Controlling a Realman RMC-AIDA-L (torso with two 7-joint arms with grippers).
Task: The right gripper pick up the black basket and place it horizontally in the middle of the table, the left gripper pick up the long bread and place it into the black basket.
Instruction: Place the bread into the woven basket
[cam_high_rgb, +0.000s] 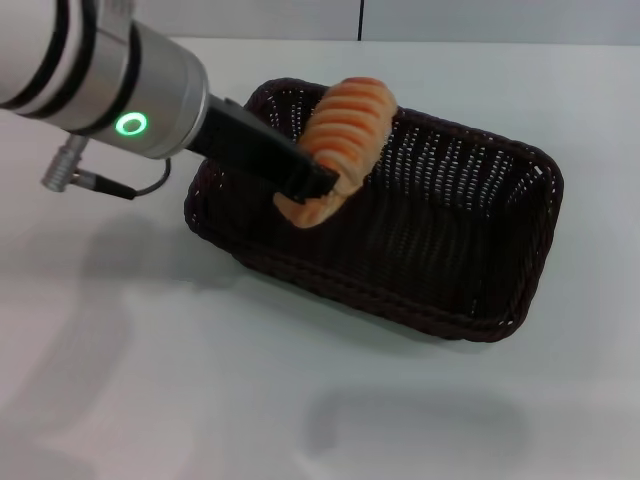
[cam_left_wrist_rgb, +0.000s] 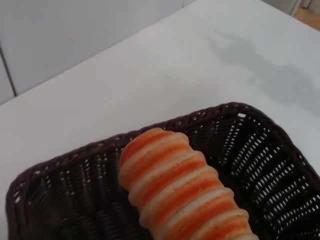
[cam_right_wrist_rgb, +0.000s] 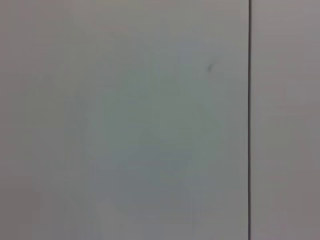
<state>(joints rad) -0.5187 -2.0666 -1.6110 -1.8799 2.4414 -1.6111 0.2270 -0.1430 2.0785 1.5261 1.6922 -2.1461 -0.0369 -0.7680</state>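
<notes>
The black basket (cam_high_rgb: 480, 290) lies lengthwise near the middle of the white table (cam_high_rgb: 150, 400). My left gripper (cam_high_rgb: 322, 182) reaches in from the upper left and is shut on the long bread (cam_high_rgb: 345, 130), an orange loaf with pale ridges. The loaf hangs tilted over the basket's left end, its lower tip well above the basket floor. In the left wrist view the long bread (cam_left_wrist_rgb: 175, 190) fills the lower middle above the woven basket (cam_left_wrist_rgb: 265, 150). The right gripper is out of view; its wrist camera faces only a plain pale wall.
A grey plug with a thin cable (cam_high_rgb: 95, 180) hangs under the left arm's wrist. White tabletop stretches in front of and to the right of the basket. A wall with a dark vertical seam (cam_right_wrist_rgb: 249, 120) stands behind the table.
</notes>
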